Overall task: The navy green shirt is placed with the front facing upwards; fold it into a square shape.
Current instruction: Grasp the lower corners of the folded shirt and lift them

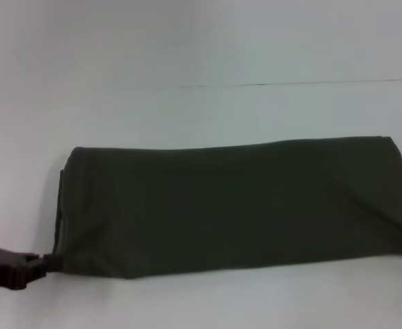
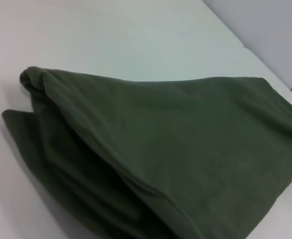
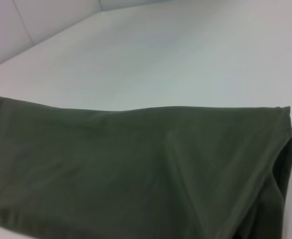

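Navy green shirt (image 1: 235, 205) lies folded in long band on table (image 1: 187, 48). Left gripper (image 1: 49, 262) pinches near-left corner.

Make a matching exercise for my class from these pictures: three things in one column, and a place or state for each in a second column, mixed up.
Things:
1. navy green shirt
2. left gripper
3. table

Places or states:
A. at the shirt's near left corner
B. folded into a long band lying across the table
C. pale surface under the shirt

Pairs: 1-B, 2-A, 3-C
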You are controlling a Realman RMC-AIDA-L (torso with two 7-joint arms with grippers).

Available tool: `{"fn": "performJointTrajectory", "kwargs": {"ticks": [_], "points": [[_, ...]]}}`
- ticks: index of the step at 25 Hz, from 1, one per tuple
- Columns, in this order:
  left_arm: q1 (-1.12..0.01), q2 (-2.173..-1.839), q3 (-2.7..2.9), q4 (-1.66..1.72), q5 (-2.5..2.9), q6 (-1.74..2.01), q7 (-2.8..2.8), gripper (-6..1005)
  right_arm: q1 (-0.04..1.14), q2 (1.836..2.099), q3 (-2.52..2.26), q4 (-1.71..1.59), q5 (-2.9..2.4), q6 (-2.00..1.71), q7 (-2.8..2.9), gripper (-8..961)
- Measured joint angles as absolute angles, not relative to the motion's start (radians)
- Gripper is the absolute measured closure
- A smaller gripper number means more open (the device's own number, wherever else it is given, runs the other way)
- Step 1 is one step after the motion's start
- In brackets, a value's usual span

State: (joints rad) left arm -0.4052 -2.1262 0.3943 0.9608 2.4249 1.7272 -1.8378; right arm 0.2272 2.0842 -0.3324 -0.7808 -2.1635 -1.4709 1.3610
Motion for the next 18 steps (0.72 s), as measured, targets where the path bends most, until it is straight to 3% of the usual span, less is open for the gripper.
{"fn": "performJointTrajectory", "kwargs": {"ticks": [14, 18], "points": [[-0.388, -2.126, 0.373, 0.963, 2.437, 1.731, -1.823, 973, 0.212, 2.081, -0.310, -0.788, -2.164, -1.496, 1.356, 919], [-0.388, -2.126, 0.355, 0.961, 2.436, 1.724, -1.826, 866, 0.215, 2.082, -0.267, -0.793, -2.157, -1.502, 1.339, 804]]}}
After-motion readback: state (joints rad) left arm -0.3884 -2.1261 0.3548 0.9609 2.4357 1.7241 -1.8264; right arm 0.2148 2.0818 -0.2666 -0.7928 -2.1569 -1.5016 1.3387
